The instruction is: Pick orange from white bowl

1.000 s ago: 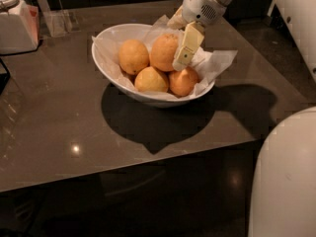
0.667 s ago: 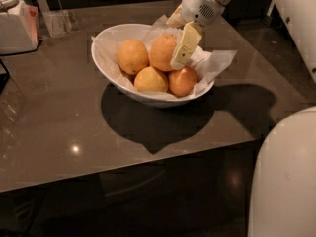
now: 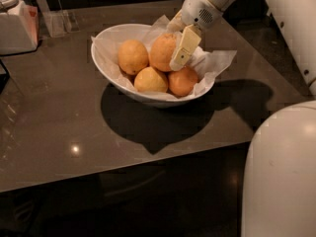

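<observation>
The white bowl [image 3: 111, 73], lined with crumpled white paper, stands on the dark table and holds several fruits. The orange [image 3: 162, 51] is the largest, at the back middle. A yellower fruit [image 3: 133, 56] lies to its left, another [image 3: 150, 80] in front, and a reddish-orange one [image 3: 182, 81] at the front right. My gripper [image 3: 177, 58] reaches down into the bowl from the upper right. Its cream part lies against the orange's right side. The part behind the orange is hidden.
The dark table [image 3: 59, 132] has its front edge near me and a bright light reflection on it. A white container [image 3: 15, 26] and a clear holder [image 3: 58, 22] stand at the back left. My white body [image 3: 281, 172] fills the lower right.
My gripper has shifted slightly lower along the orange's right side. The fruits and the bowl have not moved.
</observation>
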{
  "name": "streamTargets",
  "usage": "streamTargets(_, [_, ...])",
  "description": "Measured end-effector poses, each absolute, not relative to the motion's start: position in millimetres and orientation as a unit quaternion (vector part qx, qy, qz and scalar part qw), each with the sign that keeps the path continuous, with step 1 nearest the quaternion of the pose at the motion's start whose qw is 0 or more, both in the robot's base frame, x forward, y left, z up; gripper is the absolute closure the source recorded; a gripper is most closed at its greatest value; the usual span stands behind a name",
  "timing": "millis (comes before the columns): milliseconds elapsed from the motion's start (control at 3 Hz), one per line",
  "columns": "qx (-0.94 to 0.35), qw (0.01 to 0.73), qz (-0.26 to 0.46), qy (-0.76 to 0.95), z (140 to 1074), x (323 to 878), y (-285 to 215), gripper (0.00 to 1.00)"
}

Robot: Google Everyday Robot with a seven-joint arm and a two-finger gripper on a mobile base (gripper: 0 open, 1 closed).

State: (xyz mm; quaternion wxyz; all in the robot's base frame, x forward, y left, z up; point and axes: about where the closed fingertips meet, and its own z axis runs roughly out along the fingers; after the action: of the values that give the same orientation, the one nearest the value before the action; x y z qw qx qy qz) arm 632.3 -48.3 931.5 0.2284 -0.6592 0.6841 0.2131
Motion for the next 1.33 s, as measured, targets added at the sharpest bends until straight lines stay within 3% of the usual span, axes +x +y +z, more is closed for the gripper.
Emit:
streamTargets(333, [-0.654,0.225,0.224,0.687,924.7,632.9,-49.4,0.0])
streamTargets(1333, [-0.654,0.225,0.224,0.687,924.6,632.9,-49.4,0.66])
